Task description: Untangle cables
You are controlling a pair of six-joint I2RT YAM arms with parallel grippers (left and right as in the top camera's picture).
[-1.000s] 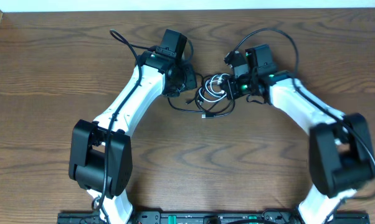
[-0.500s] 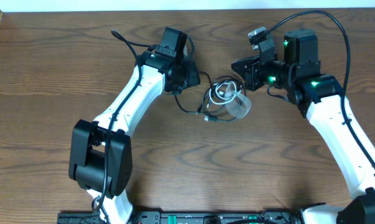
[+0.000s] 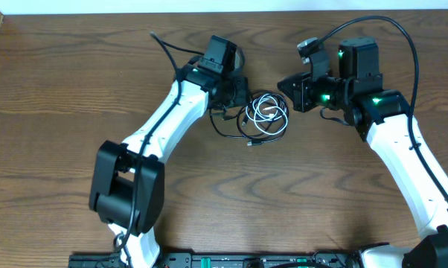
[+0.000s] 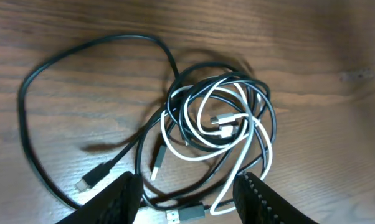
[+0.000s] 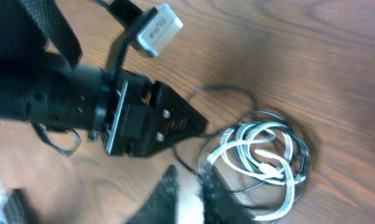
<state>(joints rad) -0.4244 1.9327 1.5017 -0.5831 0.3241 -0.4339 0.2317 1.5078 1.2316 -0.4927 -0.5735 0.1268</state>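
Coils of thin white cable [image 3: 266, 110] and thin black cable [image 3: 225, 132] lie tangled near the brown wooden table's [image 3: 60, 149] far edge, between the spread, empty left claw [image 3: 236, 94] and the empty right claw [image 3: 291, 91], whether open or shut I cannot tell.

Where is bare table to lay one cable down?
Free: the table between both arms, nearer their bases than the tangle; also outside the left arm. Crowded: between left hand and right hand, where white cable and black cable coil.
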